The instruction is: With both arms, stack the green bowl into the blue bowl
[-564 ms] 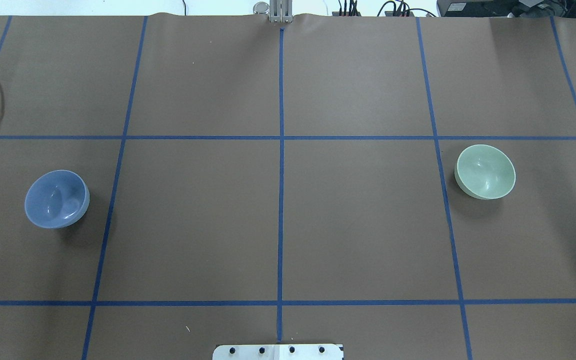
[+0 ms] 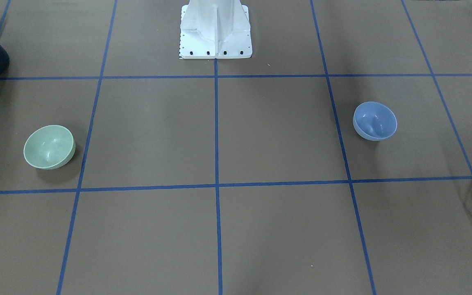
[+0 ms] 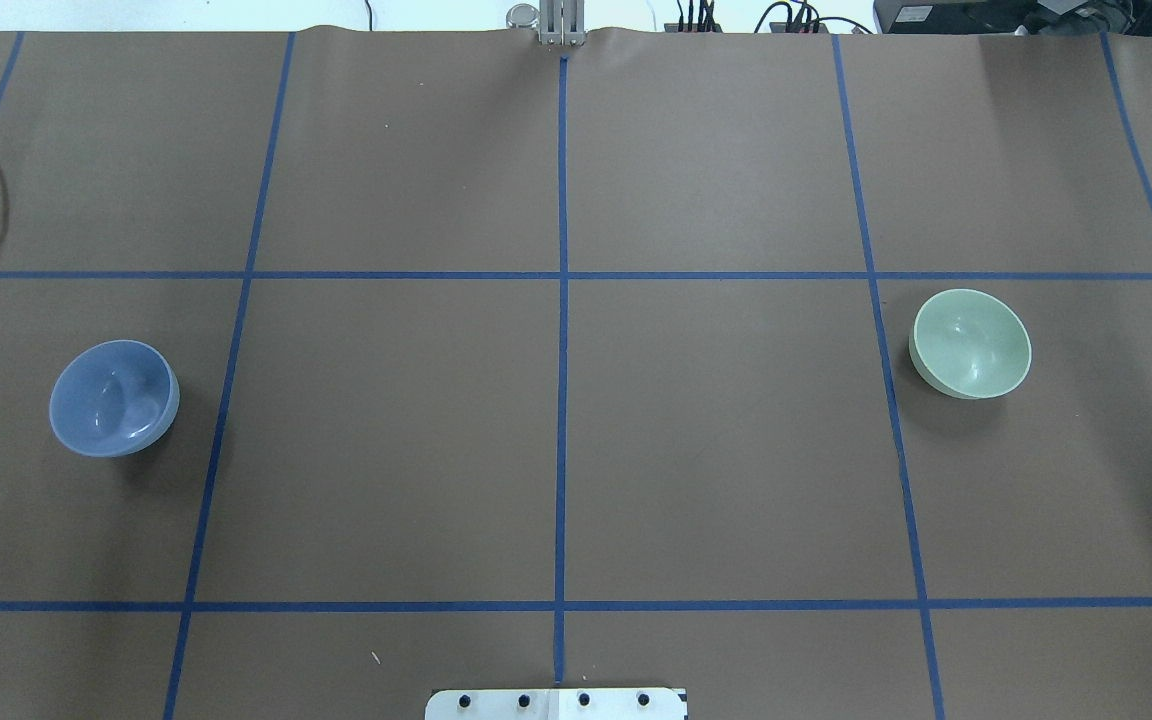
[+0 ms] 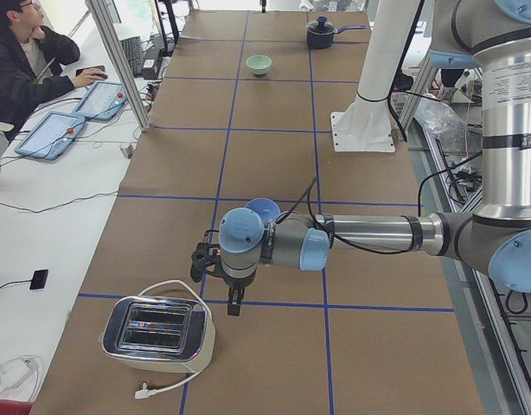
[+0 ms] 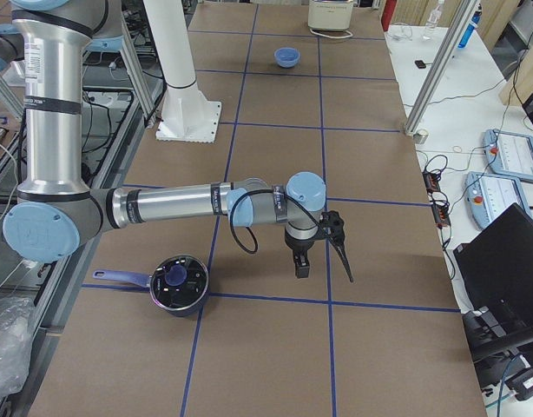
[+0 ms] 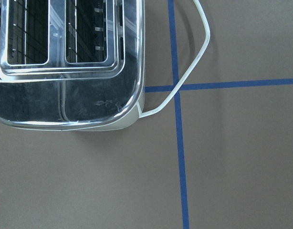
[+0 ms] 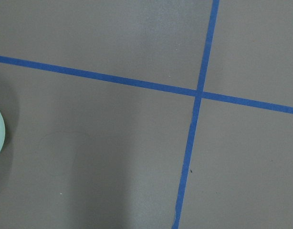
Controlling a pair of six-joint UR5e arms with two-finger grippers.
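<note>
- Left hand [image 4: 231, 294] is hanging over the worktop [image 3: 556, 450] between the toaster [image 4: 157, 328] and the blue bowl [image 3: 114, 398]. It's not touching either one. I only get it from the side, so I can't tell how far open it is.
- Right hand [image 5: 325, 265] is hovering past the lidded pot [image 5: 178, 283], holding nothing I can see. Can't tell its opening either.
- Counting up: two bowls (one green, one blue), two arms, one toaster, one pot.
- The green bowl [image 3: 971, 343] is sitting upright on the robot's right side, just outside a blue tape line. The blue one is sitting upright out on the left, well apart from it.
- A wide stretch of brown worktop with tape lines is lying between them, and the white pedestal [image 2: 215, 28] is standing at the robot's edge.
</note>
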